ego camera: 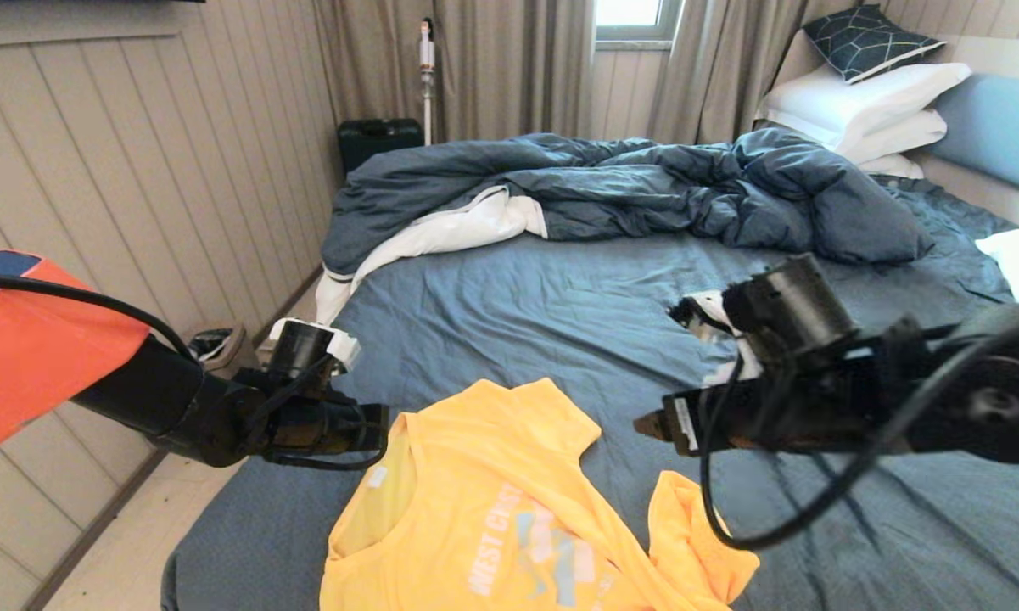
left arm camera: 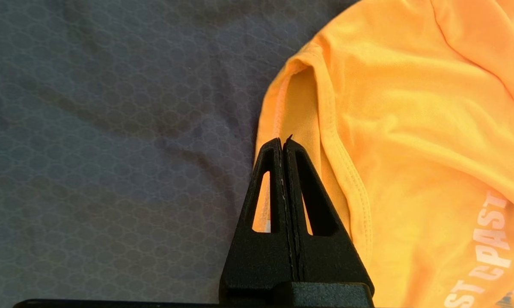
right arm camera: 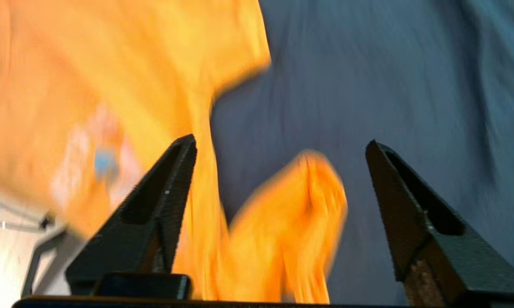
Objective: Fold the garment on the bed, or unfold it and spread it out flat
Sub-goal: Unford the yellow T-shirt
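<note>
The yellow T-shirt (ego camera: 475, 492) lies rumpled on the slate-blue sheet of the bed (ego camera: 560, 305), near its front edge, with white lettering and a light-blue graphic (ego camera: 551, 552) facing up. My left gripper (ego camera: 383, 434) is shut at the shirt's round collar (left arm camera: 325, 111); in the left wrist view its tips (left arm camera: 283, 141) hang over the neck opening with no cloth seen between them. My right gripper (ego camera: 649, 422) hovers open above the shirt's bunched right side. In the right wrist view a raised yellow fold (right arm camera: 299, 205) lies below the gap between its fingers (right arm camera: 280, 147).
A rumpled dark-blue duvet (ego camera: 645, 187) with white lining lies across the far half of the bed. White pillows (ego camera: 865, 106) and a patterned cushion (ego camera: 865, 38) sit at the headboard on the right. The panelled wall (ego camera: 136, 170), a black case (ego camera: 379, 137) and shoes (ego camera: 212, 344) are on the left.
</note>
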